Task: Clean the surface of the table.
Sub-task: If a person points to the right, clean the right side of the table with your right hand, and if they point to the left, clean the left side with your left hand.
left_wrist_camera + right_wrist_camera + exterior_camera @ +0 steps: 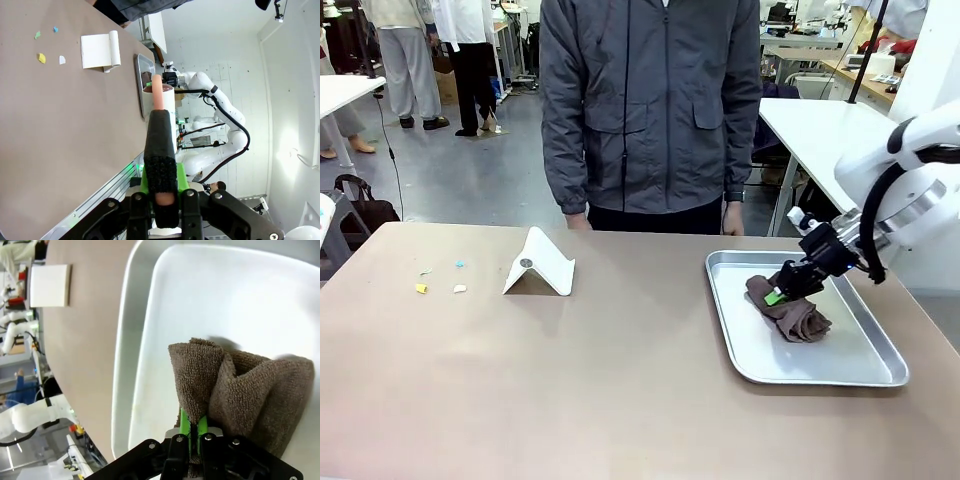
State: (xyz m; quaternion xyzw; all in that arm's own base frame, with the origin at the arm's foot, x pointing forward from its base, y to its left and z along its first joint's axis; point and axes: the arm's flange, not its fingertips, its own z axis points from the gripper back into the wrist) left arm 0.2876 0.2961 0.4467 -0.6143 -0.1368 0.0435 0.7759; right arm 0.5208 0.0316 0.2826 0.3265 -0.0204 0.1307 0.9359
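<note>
Bare brownish-taupe matte counter point(620, 380) fills the near ground of the front view; this wide surface is the thing to be cleaned.

**Claw state**
- Right claw point(782, 292): pressed together on a fold of the crumpled brown terry cloth point(804, 320), pinching it between the green pads. The cloth rests inside the shiny rectangular metal tray point(840, 352) at the counter's right side.
- Left claw point(161, 120): pressed together above the counter's near left edge. A pale pinkish tip shows past its fingers; what it is cannot be told.

**Governing relation**
- Four small scraps, yellow point(421, 288), white point(459, 289), teal point(460, 264) and green point(424, 272), lie on the far left of the counter, well apart from the tray.
- From the right claw the scraps lie to the robot's left, across the full width of the counter.
- A white folded card stand point(540, 265) sits between the tray and the scraps, in the direct line.
- The left arm is nearer the scraps, but the cloth is in the right claw.

**Judgement**
The next move probably calls for lifting the cloth over the tray rim and carrying it leftward, passing on the near side of the stand.
</note>
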